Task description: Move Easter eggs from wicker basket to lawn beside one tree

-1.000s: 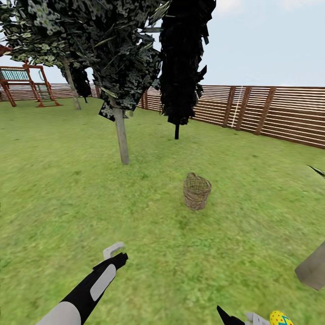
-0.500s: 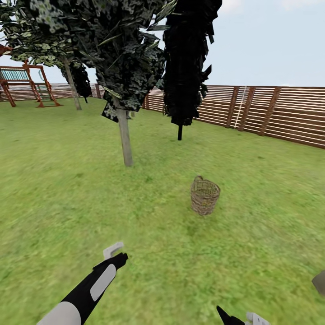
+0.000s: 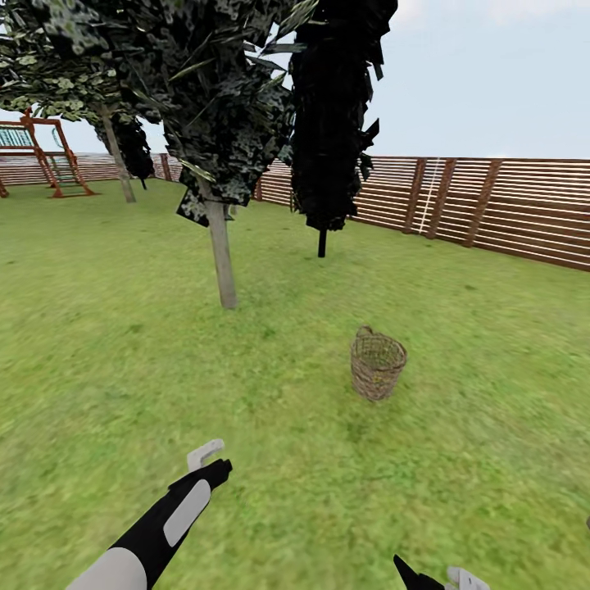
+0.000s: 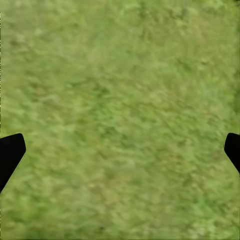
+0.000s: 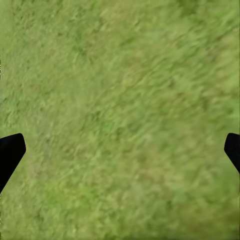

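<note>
Head view is looking out over the lawn, a wide stretch of mottled green grass closed in by a brown slatted fence. The wicker basket is sitting upright on the grass a little right of centre, well ahead of both arms; what is lying inside it cannot be made out from here. Beyond it and to its left, the tree with the pale trunk is standing under dark blocky foliage, apart from the basket. A smaller dark-trunked tree is rising farther back near the fence, and a red wooden play frame is showing at the far left edge of the yard.

The left arm is reaching forward low at the left, its left gripper hanging over bare grass, well short of the basket. In the left wrist view the two dark fingertips are sitting at opposite edges with only grass between them, so this gripper is spread wide and carrying nothing. The right gripper is peeking in at the bottom edge of the head view. In the right wrist view its fingertips are likewise standing far apart over grass, released and empty.
</note>
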Tool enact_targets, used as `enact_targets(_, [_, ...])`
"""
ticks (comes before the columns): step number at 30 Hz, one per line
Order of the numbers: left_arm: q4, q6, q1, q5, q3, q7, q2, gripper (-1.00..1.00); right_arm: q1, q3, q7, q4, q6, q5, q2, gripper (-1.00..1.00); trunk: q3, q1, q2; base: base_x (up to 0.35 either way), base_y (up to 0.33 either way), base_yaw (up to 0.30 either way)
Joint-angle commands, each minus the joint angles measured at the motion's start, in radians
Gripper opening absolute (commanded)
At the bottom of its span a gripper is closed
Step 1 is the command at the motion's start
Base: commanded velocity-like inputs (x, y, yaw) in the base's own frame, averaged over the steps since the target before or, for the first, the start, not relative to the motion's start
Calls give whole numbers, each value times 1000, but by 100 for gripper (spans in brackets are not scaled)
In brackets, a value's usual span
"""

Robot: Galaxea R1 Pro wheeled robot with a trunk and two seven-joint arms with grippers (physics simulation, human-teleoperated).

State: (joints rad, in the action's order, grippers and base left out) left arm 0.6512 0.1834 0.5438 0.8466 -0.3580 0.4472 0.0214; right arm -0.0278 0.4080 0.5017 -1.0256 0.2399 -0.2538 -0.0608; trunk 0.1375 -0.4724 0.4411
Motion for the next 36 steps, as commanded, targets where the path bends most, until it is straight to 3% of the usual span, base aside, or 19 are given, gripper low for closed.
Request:
enact_targets(1, [2,2,1,6,-7,8,2,100,0,3,3,-2,10,-9,-1,100,2,-1,2,265,225,-6])
enact_targets(21, [2,2,1,5,-8,8,2,100,0,4,4,-2,9,-11,-1,100,1,-1,2,281,198,-5])
enact_targets(36, [2,2,1,5,-8,8,2,100,0,3,3,5,10,-10,-1,100,-8,-1,2,316,121,-230])
